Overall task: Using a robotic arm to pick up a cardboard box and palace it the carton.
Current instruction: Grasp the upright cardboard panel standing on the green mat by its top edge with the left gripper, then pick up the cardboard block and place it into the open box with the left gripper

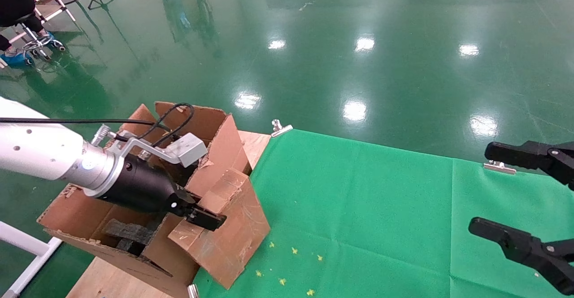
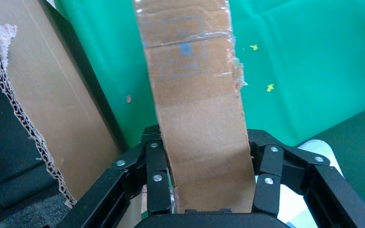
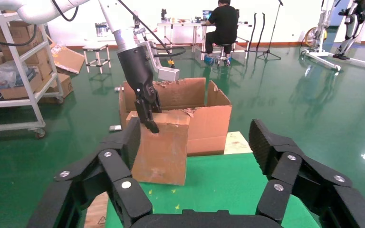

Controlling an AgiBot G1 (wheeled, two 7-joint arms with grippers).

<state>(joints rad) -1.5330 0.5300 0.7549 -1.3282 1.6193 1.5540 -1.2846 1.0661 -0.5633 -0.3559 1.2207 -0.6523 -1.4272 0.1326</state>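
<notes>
We see left gripper point(image 1: 204, 215) closing on cardboard box point(image 1: 224, 230), box tilted against carton point(image 1: 80, 219) side, over green cloth point(image 1: 381, 208). Blue print unreadable. Right gripper point(image 1: 520, 199) parked, spread wide.

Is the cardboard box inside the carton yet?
Not yet. The left gripper is closing on the cardboard box tilted against the carton flap, outside it.

Bright overhead lighting; white glare spots dot the glossy floor point(image 1: 358, 64) from ten to three o'clock. Shadows are soft. The cardboard box point(image 2: 199, 118) blurs slightly close-up at twelve o'clock.
</notes>
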